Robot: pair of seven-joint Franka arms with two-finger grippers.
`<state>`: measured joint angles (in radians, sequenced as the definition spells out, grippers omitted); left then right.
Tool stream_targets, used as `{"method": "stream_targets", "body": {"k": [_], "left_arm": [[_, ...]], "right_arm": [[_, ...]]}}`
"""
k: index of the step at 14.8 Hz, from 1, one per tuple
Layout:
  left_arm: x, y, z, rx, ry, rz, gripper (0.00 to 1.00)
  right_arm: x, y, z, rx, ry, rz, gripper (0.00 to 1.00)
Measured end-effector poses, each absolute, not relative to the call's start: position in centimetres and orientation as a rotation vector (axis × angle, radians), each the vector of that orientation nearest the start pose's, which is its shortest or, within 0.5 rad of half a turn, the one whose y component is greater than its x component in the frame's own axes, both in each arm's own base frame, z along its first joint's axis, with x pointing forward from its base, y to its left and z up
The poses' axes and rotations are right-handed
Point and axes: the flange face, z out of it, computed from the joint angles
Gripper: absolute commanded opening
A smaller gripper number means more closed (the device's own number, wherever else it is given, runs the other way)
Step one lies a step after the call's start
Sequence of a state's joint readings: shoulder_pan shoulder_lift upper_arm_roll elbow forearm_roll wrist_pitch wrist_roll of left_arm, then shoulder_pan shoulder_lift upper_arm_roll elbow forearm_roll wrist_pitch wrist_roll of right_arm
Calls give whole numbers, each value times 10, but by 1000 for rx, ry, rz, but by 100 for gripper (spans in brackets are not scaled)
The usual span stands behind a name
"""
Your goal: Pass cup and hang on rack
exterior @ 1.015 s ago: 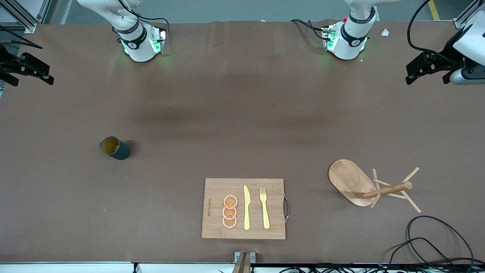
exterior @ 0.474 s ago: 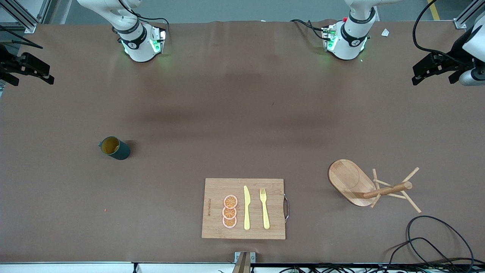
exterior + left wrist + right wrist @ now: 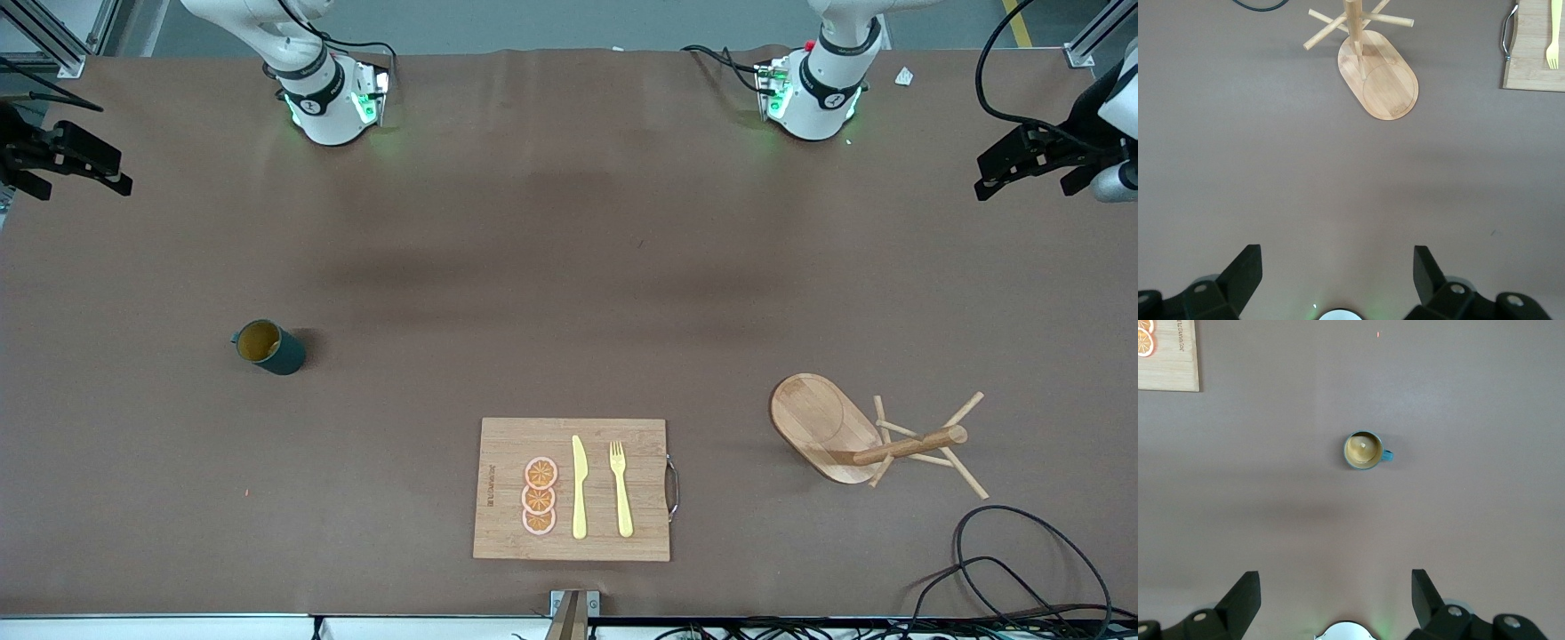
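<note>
Bamboo is seen nearest the front camera: a cutting board carrying orange slices, a knife and a fork, well apart from both claws. The rack stands on the counter toward the left arm's end, upright on its oval base, with thin pegs angled off the post; it lies well ahead of the left claw, whose fingers are spread wide and empty. The cup sits upright toward the right arm's end, mouth up and handle turned away from the cutting board, well ahead of the right claw, likewise spread and empty. Both claws hang over the counter's outer ends, the left claw at one edge and the right claw at the other.

Neither pick-up nor handover has begun. A judged risk is a tipped or sliding cup, since the ribbed wall is round and small; a grasp covering the handle would leave nothing for a peg. At the rack, a misaligned handle could strike a thin peg and push the light stand over.
</note>
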<state>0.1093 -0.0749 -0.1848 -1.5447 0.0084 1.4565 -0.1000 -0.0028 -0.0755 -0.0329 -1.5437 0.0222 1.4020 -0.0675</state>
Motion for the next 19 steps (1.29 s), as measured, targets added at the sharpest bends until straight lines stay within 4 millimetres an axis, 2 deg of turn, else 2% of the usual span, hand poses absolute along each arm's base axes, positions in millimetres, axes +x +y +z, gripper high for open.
{"method": "stream_targets", "body": {"k": [3,5,9,13,16,19], "left_arm": [[518,-42,666,-3118,-41,21,100],[518,-42,666,-3118,-41,23,100],[518,-43,665,-3118,-40,26,100],[520,-42,662,-3118,-40,33,100],[521,-43,661,-3119,-39,38,100],[522,-43,658,-3119,-38,46,100]], "right_arm": [[516,-29,656,-3109,-14,124,100],[527,-46,630,-3102,33,199,100],[570,-65,551,-3081,67,350,100],[601,-72,492,-3073,-126,325,100],[611,-78,427,-3075,-216,271,100],[606,-85,369,-3084,-284,192,100]]}}
